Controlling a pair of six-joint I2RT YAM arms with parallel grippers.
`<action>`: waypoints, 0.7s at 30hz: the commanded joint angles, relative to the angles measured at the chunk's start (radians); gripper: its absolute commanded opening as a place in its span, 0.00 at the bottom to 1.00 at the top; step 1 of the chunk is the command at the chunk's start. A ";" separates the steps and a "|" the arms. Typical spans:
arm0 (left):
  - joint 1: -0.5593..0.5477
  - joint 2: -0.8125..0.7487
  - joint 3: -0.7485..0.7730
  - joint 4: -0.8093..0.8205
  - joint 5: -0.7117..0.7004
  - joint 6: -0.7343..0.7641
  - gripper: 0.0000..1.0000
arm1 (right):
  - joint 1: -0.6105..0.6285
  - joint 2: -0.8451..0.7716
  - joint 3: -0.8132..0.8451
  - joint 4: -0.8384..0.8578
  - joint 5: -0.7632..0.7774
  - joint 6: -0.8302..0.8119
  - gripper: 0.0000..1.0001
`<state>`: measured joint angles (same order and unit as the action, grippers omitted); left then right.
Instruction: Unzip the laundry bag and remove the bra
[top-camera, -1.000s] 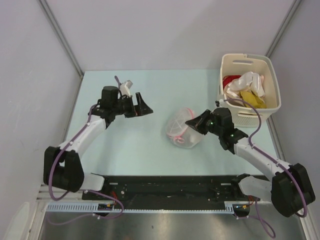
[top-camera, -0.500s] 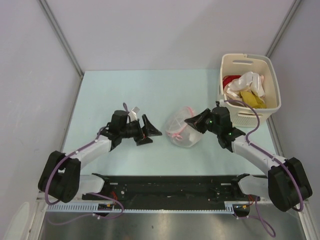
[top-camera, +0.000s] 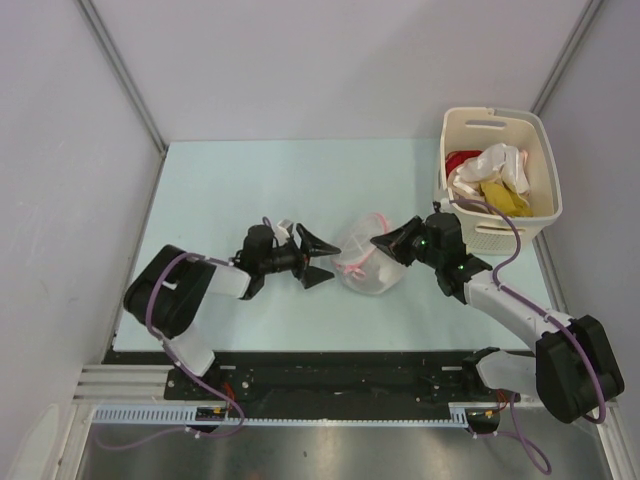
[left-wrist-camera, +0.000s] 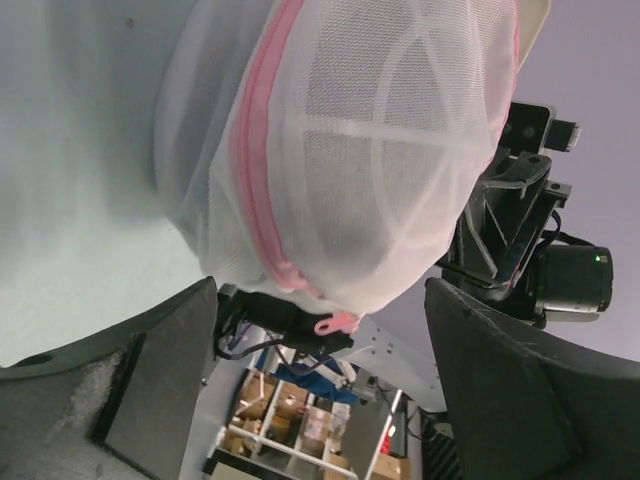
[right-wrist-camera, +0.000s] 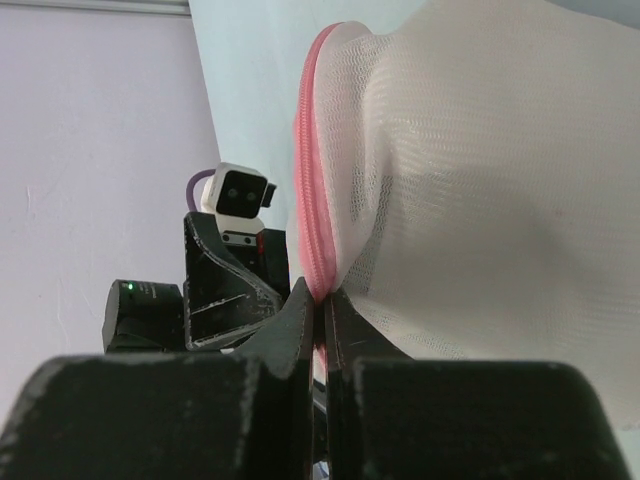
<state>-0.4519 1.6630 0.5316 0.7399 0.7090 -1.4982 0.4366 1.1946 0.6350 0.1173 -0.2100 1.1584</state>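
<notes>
bag (top-camera: 365, 265): middle of worktop (top-camera: 250, 180), a bit toward the right edge; white mesh, pink trim (right-wrist-camera: 312, 180); the zip looks shut where I can see it
bra: not seen; only a grey shadow through the mesh in the left wrist view, probably inside, can't confirm
right hand (top-camera: 378, 243): pinched tight on the trim at the bag's right side
left hand (top-camera: 328, 262): jaws wide apart, holds nothing; sits at the bag's left side, with zip pull (left-wrist-camera: 335, 324) dangling in the gap between its fingers, untouched
basket (top-camera: 455, 130): far right corner, clothes inside, well apart from the bag
step (guess): left closes on the pull and runs the zip while right anchors
risk 1: pull is small and hangs loose; left may miss it or catch mesh, so the zip won't run
risk 2: right only has a thin edge of trim; a hard tug could slip it free, and the bag would slide instead of opening
risk 3: mesh bunching into the zip could jam it
</notes>
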 joint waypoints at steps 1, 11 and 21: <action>-0.050 0.064 0.070 0.243 -0.003 -0.137 0.84 | -0.001 -0.026 0.022 0.021 -0.002 -0.015 0.00; -0.056 0.095 0.096 0.233 -0.054 -0.126 0.44 | -0.007 -0.050 0.020 -0.030 -0.031 -0.063 0.00; -0.037 -0.169 0.188 -0.279 -0.160 0.146 0.00 | -0.029 -0.081 0.066 -0.131 -0.037 -0.202 0.78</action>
<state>-0.5026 1.6650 0.6312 0.7479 0.6392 -1.5383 0.4145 1.1660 0.6365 0.0551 -0.2516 1.0580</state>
